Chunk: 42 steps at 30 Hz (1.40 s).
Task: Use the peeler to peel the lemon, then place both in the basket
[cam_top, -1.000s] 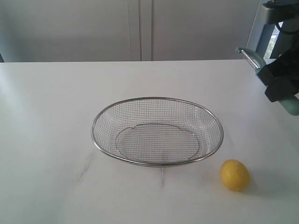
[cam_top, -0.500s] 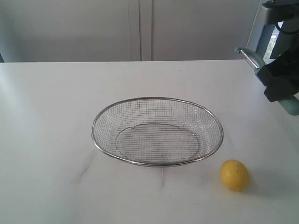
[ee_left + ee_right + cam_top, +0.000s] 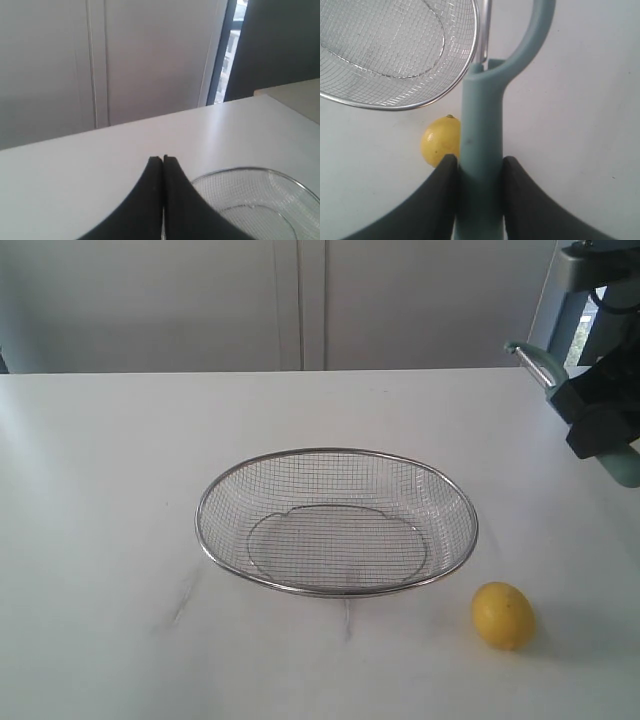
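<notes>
Currently, the peeler (image 3: 482, 115) is clamped by its pale teal handle between the two black fingers of the right gripper (image 3: 479, 167). That gripper is held raised above the white table (image 3: 100, 490), at the right edge of the exterior view. The curved head of the peeler is pointed away from the gripper, up and to the left in that view.

The lemon (image 3: 503, 615) is set on the table just beside the basket (image 3: 335, 452), off its front right side and apart from the steel rim. In the right wrist view part of the lemon is hidden behind the peeler handle. The basket is placed upright near the middle of the table.

The left gripper (image 3: 163, 160) is shown in the left wrist view with its two dark fingers pressed flat together, tip to tip. It is held over the table, and a stretch of the basket's rim and mesh is seen close beside it.
</notes>
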{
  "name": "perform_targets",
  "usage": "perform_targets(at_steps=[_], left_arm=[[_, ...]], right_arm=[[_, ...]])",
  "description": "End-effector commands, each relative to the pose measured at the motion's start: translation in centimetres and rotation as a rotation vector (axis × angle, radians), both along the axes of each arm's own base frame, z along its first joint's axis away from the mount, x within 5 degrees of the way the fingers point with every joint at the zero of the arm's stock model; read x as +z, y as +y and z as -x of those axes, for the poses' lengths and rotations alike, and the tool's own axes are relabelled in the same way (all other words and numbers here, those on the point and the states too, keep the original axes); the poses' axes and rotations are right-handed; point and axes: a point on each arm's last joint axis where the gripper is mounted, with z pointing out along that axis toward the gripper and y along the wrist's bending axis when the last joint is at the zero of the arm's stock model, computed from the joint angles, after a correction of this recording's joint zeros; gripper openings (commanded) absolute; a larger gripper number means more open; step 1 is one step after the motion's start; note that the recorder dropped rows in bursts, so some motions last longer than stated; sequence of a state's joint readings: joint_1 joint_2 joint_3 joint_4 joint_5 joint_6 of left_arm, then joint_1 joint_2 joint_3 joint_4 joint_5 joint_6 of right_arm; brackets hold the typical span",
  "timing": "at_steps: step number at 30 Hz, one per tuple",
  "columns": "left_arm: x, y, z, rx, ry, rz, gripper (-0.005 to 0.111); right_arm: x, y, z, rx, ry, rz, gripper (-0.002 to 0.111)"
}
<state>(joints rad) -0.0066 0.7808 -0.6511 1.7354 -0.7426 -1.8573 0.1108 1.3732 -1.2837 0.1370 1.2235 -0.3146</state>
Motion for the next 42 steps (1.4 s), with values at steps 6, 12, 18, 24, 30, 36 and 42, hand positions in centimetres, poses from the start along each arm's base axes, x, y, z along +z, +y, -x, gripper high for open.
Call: perform_targets(at_steps=[6,12,18,24,30,36,42], left_arm=[[0.7,4.1,-5.6,0.51,-0.047,-0.257,0.0],[-6.0,5.5,-9.2,0.632,0.192,-0.443,0.0],[-8.4,6.7,-9.7,0.813,0.406,-0.727,0.0],[-8.8,-0.8,-9.9,0.283,0.793,-0.779,0.0],[-8.8,-9.8,-6.9,0.081,0.712,-1.054,0.0],[-9.0,-18.1,-2.7,-0.127,0.479,-1.188,0.0],[-8.2,-25.4,0.3,-0.29,0.334,-1.178,0.0]], right_arm=[[0.1,0.0,0.2,-0.006,-0.005,-0.005,0.0],[0.1,0.0,0.2,-0.006,-0.005,-0.005,0.0],[0.1,0.0,0.2,-0.006,-0.005,-0.005,0.0],[0.1,0.0,0.2,-0.006,-0.006,-0.003,0.0],[0.1,0.0,0.2,-0.006,-0.005,-0.004,0.0],[0.1,0.0,0.2,-0.006,-0.005,-0.006,0.0],[0.1,0.0,0.2,-0.006,-0.005,-0.006,0.0]])
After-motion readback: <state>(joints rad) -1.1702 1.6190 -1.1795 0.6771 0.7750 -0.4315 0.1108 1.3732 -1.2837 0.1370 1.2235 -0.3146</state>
